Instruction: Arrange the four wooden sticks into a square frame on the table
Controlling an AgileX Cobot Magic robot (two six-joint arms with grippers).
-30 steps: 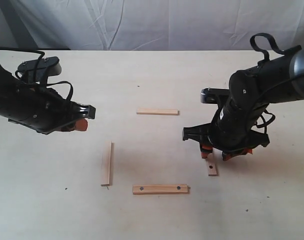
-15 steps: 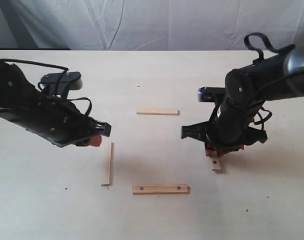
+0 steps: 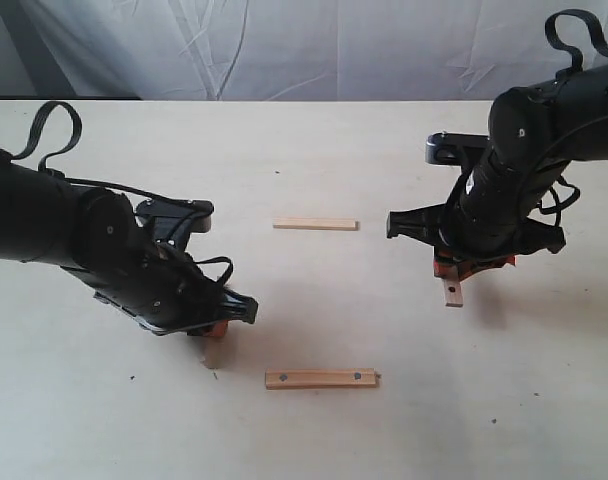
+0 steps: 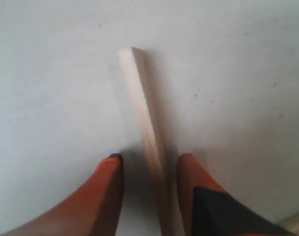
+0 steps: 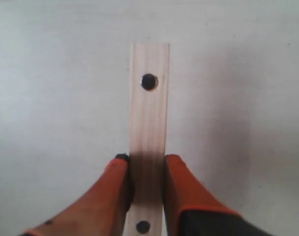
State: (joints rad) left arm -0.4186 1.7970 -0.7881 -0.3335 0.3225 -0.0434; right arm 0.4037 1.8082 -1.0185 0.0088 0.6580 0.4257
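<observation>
Four pale wooden sticks are spread over the table [image 3: 314, 150]. My right gripper [image 3: 452, 270] [image 5: 145, 160] is shut on a holed stick [image 5: 149, 118] [image 3: 451, 292], whose free end pokes out below the fingers. My left gripper [image 3: 216, 326] [image 4: 148, 162] is open and low over a plain stick [image 4: 139, 108], which lies between the orange fingers [image 4: 107, 191] with a gap on each side. In the exterior view the left arm hides all but the front end of that stick. A second plain stick [image 3: 315, 224] lies at mid-table. A second holed stick [image 3: 320, 378] lies nearer the front.
A wrinkled white cloth [image 3: 314, 45] hangs behind the table's far edge. Black cables loop off both arms. The two loose sticks lie between the arms, about a stick's length or more apart.
My left gripper came down and toward the front over the left plain stick. My right gripper closed on the holed stick and carried it back and to the right.
</observation>
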